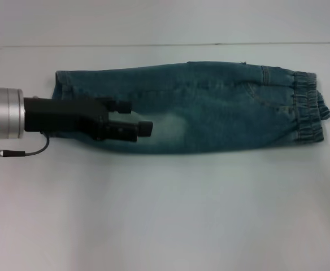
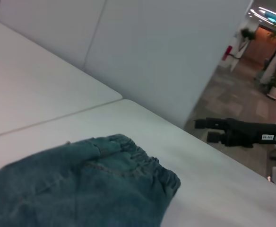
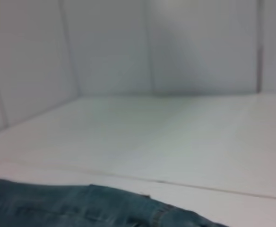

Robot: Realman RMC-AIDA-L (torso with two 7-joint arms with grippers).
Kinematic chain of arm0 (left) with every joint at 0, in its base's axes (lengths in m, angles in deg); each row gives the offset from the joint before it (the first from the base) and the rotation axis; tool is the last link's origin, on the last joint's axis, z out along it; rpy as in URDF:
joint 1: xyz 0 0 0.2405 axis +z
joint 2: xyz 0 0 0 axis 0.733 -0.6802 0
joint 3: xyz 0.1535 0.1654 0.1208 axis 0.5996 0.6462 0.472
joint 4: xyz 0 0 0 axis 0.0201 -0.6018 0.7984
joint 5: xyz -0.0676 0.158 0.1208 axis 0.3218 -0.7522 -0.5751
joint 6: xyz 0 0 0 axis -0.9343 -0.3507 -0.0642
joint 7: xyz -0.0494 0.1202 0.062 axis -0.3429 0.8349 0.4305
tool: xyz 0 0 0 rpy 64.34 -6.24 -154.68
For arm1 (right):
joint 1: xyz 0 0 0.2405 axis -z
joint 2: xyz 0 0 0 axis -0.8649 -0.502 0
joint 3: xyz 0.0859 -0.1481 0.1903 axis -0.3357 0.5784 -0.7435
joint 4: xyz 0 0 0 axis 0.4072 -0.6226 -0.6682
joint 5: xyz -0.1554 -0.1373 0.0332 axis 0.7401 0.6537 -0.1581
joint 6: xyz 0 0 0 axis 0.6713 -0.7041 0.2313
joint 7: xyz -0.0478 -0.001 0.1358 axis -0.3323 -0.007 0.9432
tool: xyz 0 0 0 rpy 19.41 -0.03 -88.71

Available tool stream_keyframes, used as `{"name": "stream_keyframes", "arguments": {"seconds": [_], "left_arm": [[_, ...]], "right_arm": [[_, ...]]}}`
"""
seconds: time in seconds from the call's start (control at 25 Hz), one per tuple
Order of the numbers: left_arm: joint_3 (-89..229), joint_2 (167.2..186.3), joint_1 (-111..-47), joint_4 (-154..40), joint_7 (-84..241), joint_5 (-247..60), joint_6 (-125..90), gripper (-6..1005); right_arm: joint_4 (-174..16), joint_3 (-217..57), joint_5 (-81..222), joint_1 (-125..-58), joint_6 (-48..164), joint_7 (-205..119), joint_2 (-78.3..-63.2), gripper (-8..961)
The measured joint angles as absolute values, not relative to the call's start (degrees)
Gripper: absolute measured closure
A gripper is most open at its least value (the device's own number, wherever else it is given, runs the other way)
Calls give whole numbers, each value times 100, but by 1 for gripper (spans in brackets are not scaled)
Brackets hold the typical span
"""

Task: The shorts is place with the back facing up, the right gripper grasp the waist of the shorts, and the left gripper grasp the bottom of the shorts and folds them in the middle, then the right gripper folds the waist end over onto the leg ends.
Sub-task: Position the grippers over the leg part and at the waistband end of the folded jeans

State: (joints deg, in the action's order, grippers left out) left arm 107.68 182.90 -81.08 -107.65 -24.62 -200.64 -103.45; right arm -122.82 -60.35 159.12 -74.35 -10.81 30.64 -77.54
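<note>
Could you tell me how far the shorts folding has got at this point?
The shorts already lie folded lengthwise, one leg over the other, elastic waist toward the robot's right. The left gripper hovers open over the leg end, holding nothing. The right gripper waits off the table's edge, seen only from the left wrist. Folding the waist over onto the legs remains.

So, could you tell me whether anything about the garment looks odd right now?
Nothing stands out: the blue denim shorts lie folded lengthwise and flat on the white table, with the left end effector above the leg end.
</note>
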Motion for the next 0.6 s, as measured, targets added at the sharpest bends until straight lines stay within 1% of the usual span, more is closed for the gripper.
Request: {"name": "stream_keyframes", "arguments": {"seconds": [0.12, 0.28, 0.36, 0.4, 0.52, 0.6], "left_arm": [[10787, 18284, -8115, -10679, -2394, -20094, -10343, 61], [10876, 18293, -8148, -10665, -2382, -20118, -10331, 60], [10928, 18291, -8160, -10664, -2379, -20131, -10312, 60], [10963, 18290, -8171, -10662, -2380, -20133, -10303, 60], [11046, 18289, -8189, -10660, -2397, -20145, -10256, 60], [11079, 18289, -8200, -10660, -2407, -20149, -10228, 60]], "right_arm": [[-11776, -6132, 15905, -7379, -1049, 2373, -7737, 41], [-11415, -6103, 16179, -7491, -788, 1952, -7734, 41], [-11211, -6086, 16521, -7707, -656, 1979, -7655, 39], [-11211, -6086, 16521, -7707, -656, 1979, -7655, 38], [-11083, -6088, 16876, -7931, -539, 2323, -7549, 34], [-11077, -6075, 17051, -8027, -511, 2545, -7518, 33]]}}
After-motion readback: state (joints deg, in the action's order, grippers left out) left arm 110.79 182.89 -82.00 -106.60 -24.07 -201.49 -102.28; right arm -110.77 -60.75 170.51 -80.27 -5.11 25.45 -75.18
